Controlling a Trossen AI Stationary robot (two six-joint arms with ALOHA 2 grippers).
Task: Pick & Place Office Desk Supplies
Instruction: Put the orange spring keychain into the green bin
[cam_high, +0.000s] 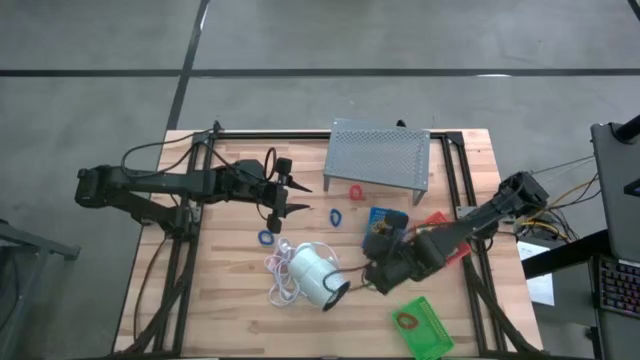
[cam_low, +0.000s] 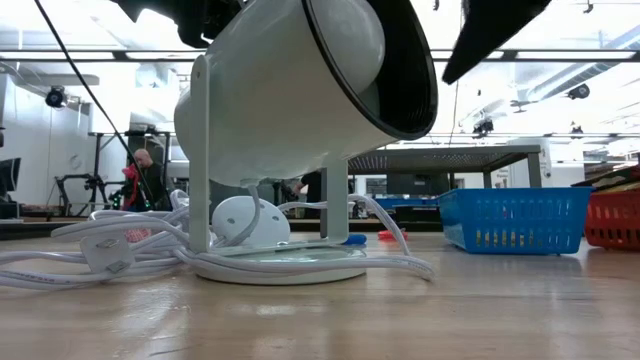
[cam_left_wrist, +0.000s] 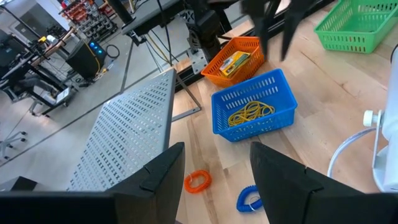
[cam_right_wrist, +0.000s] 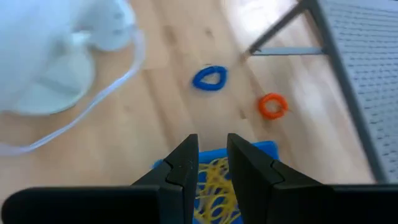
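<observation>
Blue tray (cam_left_wrist: 254, 109) long axis toward stand (cam_left_wrist: 118, 134).

Left gripper (cam_high: 290, 195) hangs open mid-table — right gripper (cam_right_wrist: 212, 163), fingers slightly parted, points downward.

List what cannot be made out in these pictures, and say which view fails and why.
- Green tray contents: high view, too small; left wrist view, cut off by the edge.
- Print on the boxes in the red tray: left wrist view, too small.
- Table behind the white lamp: low view, blocked.
</observation>
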